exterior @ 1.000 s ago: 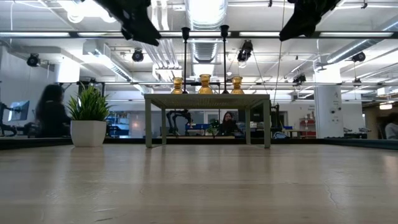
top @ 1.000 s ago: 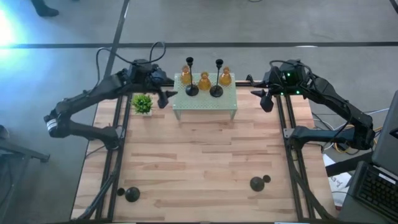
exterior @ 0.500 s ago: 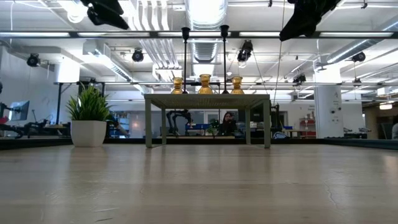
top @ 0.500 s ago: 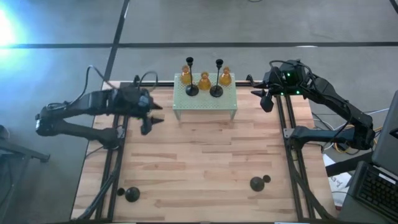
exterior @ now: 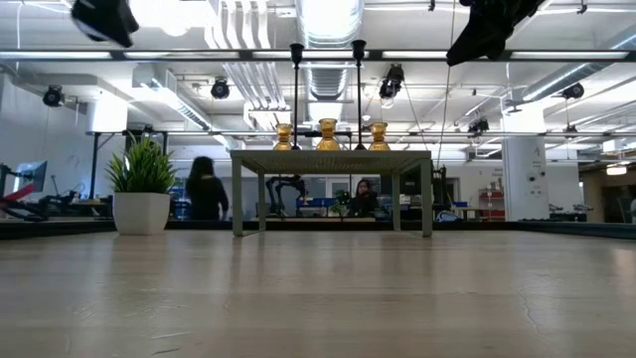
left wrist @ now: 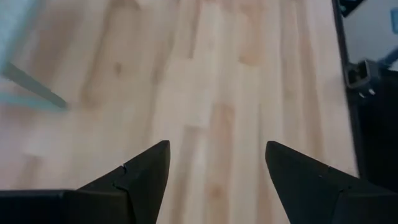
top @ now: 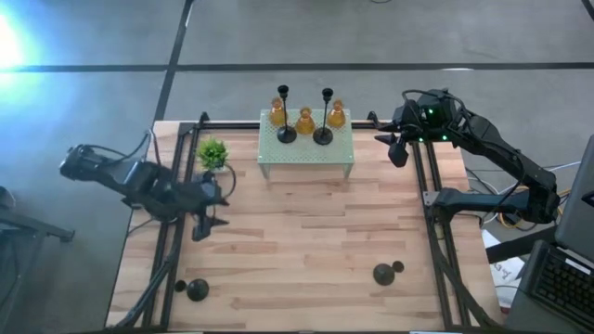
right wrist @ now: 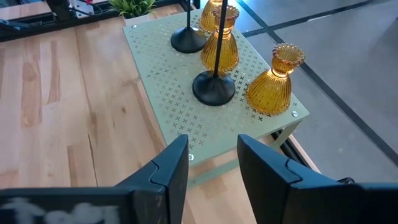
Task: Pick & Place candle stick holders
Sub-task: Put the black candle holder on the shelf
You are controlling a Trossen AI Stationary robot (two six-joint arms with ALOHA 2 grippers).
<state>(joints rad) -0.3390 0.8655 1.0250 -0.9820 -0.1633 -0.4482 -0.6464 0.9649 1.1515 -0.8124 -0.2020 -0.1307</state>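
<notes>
left gripper [top: 206, 221]: jaws apart, empty, near worktop's left edge.
right gripper [top: 394, 148]: jaws apart, far right corner.
next: descend straight over a black holder [top: 198, 289] at the near left corner.

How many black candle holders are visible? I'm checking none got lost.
4: two black holders upright on the mint-green stand, at and; two standing on the table at the near-left and near-right.

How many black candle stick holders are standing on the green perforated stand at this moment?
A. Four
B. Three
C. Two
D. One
C. The high view shows two black holders, one and the other, upright on the stand among three amber ones; two more black holders stand on the table near its front edge.
</notes>
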